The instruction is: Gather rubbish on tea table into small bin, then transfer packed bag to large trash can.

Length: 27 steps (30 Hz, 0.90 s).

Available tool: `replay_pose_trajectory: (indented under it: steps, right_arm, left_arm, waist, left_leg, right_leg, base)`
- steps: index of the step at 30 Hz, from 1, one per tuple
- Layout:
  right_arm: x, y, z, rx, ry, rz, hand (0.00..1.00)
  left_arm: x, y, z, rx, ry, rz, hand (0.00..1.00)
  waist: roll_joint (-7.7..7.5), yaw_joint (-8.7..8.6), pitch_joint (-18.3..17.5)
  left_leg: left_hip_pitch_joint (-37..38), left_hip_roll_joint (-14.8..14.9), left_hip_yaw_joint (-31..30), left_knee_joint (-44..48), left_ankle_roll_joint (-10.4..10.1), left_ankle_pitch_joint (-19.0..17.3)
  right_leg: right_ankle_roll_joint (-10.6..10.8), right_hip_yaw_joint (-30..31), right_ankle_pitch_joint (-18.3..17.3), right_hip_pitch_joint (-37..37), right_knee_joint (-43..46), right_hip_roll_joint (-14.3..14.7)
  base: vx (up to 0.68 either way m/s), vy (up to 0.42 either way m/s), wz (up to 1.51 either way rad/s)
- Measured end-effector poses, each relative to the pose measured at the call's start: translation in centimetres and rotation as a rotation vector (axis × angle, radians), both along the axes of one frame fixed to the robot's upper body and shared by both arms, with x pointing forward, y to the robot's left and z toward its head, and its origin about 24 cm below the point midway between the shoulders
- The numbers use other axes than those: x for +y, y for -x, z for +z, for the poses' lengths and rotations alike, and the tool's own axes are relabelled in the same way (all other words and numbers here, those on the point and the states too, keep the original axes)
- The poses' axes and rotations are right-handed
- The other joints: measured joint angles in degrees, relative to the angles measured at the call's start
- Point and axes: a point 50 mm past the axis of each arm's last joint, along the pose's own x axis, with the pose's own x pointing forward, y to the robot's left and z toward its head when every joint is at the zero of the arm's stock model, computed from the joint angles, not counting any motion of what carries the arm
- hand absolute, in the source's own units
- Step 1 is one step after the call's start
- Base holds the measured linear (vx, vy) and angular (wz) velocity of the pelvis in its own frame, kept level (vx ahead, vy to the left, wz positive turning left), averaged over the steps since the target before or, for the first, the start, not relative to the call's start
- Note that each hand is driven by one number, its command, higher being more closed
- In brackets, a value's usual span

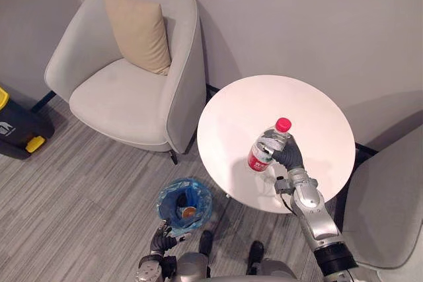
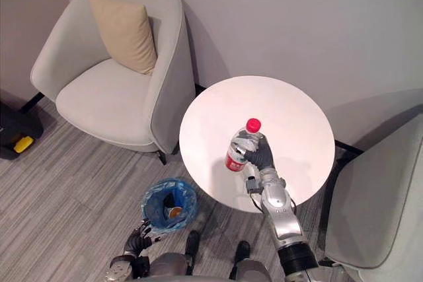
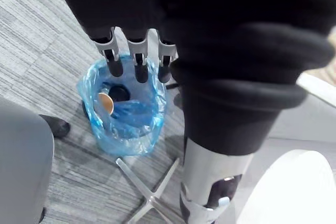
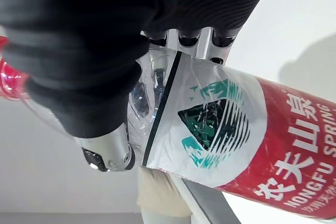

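Observation:
My right hand [image 1: 288,155] is shut on a clear plastic bottle [image 1: 269,146] with a red cap and red-and-white label, holding it tilted above the round white tea table [image 1: 310,110]. In the right wrist view the fingers [image 4: 181,40] and thumb wrap the bottle [image 4: 226,135]. A small bin lined with a blue bag [image 1: 184,203] stands on the floor by the table's near left edge, with a few pieces of rubbish inside. My left hand [image 1: 163,237] hangs low beside the bin [image 3: 126,114], its fingers [image 3: 137,59] relaxed and holding nothing.
A pale grey armchair [image 1: 132,77] with a beige cushion [image 1: 139,31] stands at the left by the wall. Another grey chair [image 1: 386,203] is at the right. A dark container with yellow parts [image 1: 20,127] sits at the far left on the wood-pattern floor.

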Motion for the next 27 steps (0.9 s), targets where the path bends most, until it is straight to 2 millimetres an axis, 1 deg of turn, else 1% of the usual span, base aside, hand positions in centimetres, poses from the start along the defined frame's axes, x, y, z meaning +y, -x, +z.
replay_pose_trajectory:
  steps: [5, 8, 10, 14, 16, 17, 18, 19, 20, 21, 23, 24, 25, 26, 27]
  right_arm:
    - [0.2, 1.8, 0.3, -0.023, -0.006, 0.034, 1.00]
    - [0.3, 2.6, 0.1, -0.019, 0.007, 0.042, 1.00]
    - [0.5, 3.2, 0.4, -0.038, 0.006, 0.052, 1.00]
    - [1.0, 3.9, 1.0, -0.071, 0.001, 0.071, 1.00]
    - [1.0, 4.1, 1.3, -0.086, 0.000, 0.066, 1.00]
    - [0.9, 4.1, 1.3, -0.090, 0.000, 0.059, 1.00]
    - [0.8, 4.1, 1.3, -0.090, 0.005, 0.052, 1.00]
    - [0.9, 4.2, 1.3, -0.090, 0.012, 0.051, 1.00]
    - [1.1, 4.1, 1.3, -0.094, 0.018, 0.054, 1.00]
    - [1.2, 3.9, 1.6, -0.108, 0.023, 0.055, 1.00]
    - [0.9, 3.6, 1.9, -0.124, 0.032, 0.033, 1.00]
    - [0.7, 3.6, 1.9, -0.127, 0.032, 0.019, 1.00]
    - [0.2, 3.5, 2.0, -0.131, 0.035, -0.012, 1.00]
    - [-0.2, 3.4, 2.1, -0.137, 0.038, -0.026, 1.00]
    - [-0.4, 3.3, 2.2, -0.141, 0.039, -0.038, 1.00]
  left_arm:
    - [0.0, 0.3, -0.3, 0.023, -0.004, -0.008, 0.00]
    - [0.0, 0.7, -0.6, 0.041, -0.004, -0.007, 0.00]
    - [0.0, 0.8, -0.6, 0.046, -0.004, -0.007, 0.00]
    - [0.0, 1.0, -0.8, 0.060, -0.005, -0.007, 0.00]
    - [-0.1, 0.9, -0.9, 0.057, -0.004, -0.013, 0.00]
    - [-0.2, 0.8, -0.8, 0.054, -0.003, -0.018, 0.00]
    - [-0.5, 0.6, -0.8, 0.048, -0.001, -0.028, 0.00]
    - [-0.5, 0.6, -0.8, 0.049, -0.001, -0.033, 0.00]
    - [-0.5, 0.6, -0.8, 0.050, -0.002, -0.033, 0.00]
    - [-0.6, 0.5, -0.9, 0.052, -0.001, -0.035, 0.00]
    - [-1.0, 0.5, -1.0, 0.057, 0.006, -0.047, 0.00]
    - [-1.1, 0.6, -1.0, 0.059, 0.006, -0.049, 0.00]
    - [-1.3, 0.6, -1.0, 0.061, 0.000, -0.069, 0.00]
    - [-1.5, 0.8, -1.1, 0.065, 0.003, -0.071, 0.00]
    - [-1.8, 1.0, -1.2, 0.073, 0.005, -0.084, 0.00]
  waist:
    - [-0.43, -0.15, -0.6]
    - [-0.52, -0.17, -2.0]
    - [-0.55, -0.13, -2.4]
    - [-0.02, -0.53, -2.9]
    - [0.67, -0.48, -3.0]
    - [0.99, -0.30, -3.0]
    - [1.42, 0.01, -2.8]
    - [1.62, 0.11, -2.8]
    - [1.43, 0.10, -2.9]
    - [0.77, -0.13, -2.7]
    - [1.62, -0.08, -3.3]
    - [1.81, -0.18, -3.4]
    - [1.92, -0.78, -3.5]
    - [2.32, -1.69, -3.8]
    - [3.22, -1.88, -4.4]
  left_leg:
    - [1.9, 0.2, 0.3, 0.2, -0.2, -0.1]
    - [2.5, 0.4, 0.3, 0.4, -0.3, -0.2]
    - [2.5, 0.6, 0.2, 1.1, -0.7, -0.6]
    - [0.5, 0.7, -1.5, 2.6, -1.2, -0.9]
    - [-3.0, 0.7, -3.5, 5.2, -1.8, -1.6]
    - [-4.4, 0.7, -3.6, 6.0, -1.4, -1.9]
    - [-5.5, 1.1, -1.8, 6.5, -0.7, -2.4]
    - [-5.9, 2.2, 2.2, 6.4, 1.5, -3.8]
    - [-5.9, 2.7, 5.3, 6.1, 3.0, -4.9]
    - [-7.0, 3.5, 9.2, 9.2, 3.8, -5.4]
    - [-10.1, 6.1, 16.4, 18.3, 4.3, -5.5]
    - [-10.1, 6.8, 18.8, 21.1, 5.2, -6.2]
    - [-9.3, 7.2, 22.1, 23.6, 5.8, -8.1]
    - [-8.3, 7.0, 23.2, 22.1, 4.3, -8.7]
    - [-7.0, 6.4, 22.5, 17.7, 2.2, -9.6]
  right_leg:
    - [0.0, 0.3, 0.0, 1.9, -0.2, 0.2]
    - [-0.2, 0.2, 0.1, 2.8, -0.6, 0.4]
    - [-0.2, 0.3, 0.2, 3.1, -0.8, 0.7]
    - [-0.5, -1.2, 0.6, 3.4, -1.6, 0.8]
    - [-1.1, -3.7, 0.2, 2.0, -1.0, 0.8]
    - [-1.3, -4.4, 0.1, 1.4, -0.4, 0.9]
    - [-1.3, -5.3, 0.1, 0.9, -0.1, 1.0]
    - [-1.7, -6.8, 0.5, 0.9, 0.0, 1.1]
    - [-1.9, -7.4, 0.6, 0.9, 0.0, 0.5]
    - [-2.4, -9.0, 0.4, 0.5, 0.3, -1.1]
    - [-2.8, -11.4, -0.6, -1.2, 3.2, -2.7]
    - [-2.4, -12.2, -1.1, -1.3, 3.8, -3.3]
    - [-1.4, -13.8, -1.8, -1.1, 4.9, -4.9]
    - [-0.5, -14.8, -2.3, -0.9, 5.5, -5.5]
    - [0.2, -15.7, -2.5, -1.1, 6.1, -5.5]
  base:
    - [-0.02, -0.007, -0.02]
    - [-0.05, -0.016, 0.00]
    - [-0.07, -0.022, -0.02]
    - [-0.07, -0.014, 0.19]
    - [-0.09, -0.037, 0.56]
    - [-0.08, -0.030, 0.47]
    - [-0.09, -0.057, 0.48]
    - [-0.04, -0.046, 0.50]
    - [-0.01, -0.014, 0.61]
    - [0.02, 0.044, 0.53]
    - [0.03, 0.089, 0.48]
    - [0.03, 0.119, 0.63]
    - [0.02, 0.154, 0.76]
    - [0.03, 0.204, 0.91]
    - [0.06, 0.262, 0.72]
